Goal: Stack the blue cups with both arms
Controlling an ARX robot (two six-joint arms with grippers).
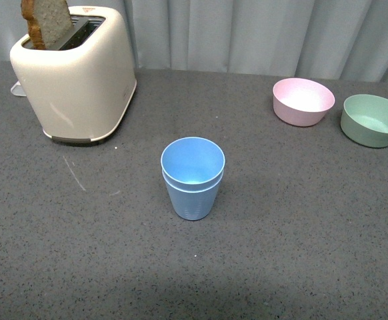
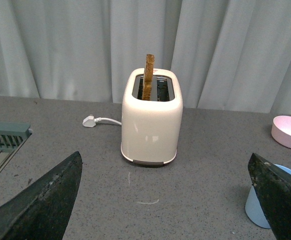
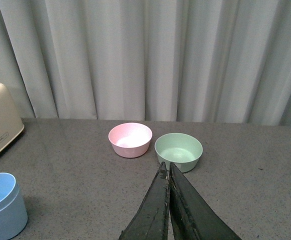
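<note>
Two light blue cups stand nested, one inside the other, upright in the middle of the grey table. Neither arm shows in the front view. In the left wrist view my left gripper is open, its black fingers spread wide over bare table, and the blue cups peek out beside one finger. My right gripper is shut with nothing between its fingers, pointing toward the bowls. In the right wrist view the blue cups stand apart from that gripper at the frame's edge.
A cream toaster holding a slice of bread stands at the back left, its white plug lying beside it. A pink bowl and a green bowl sit at the back right. A grey rack shows in the left wrist view.
</note>
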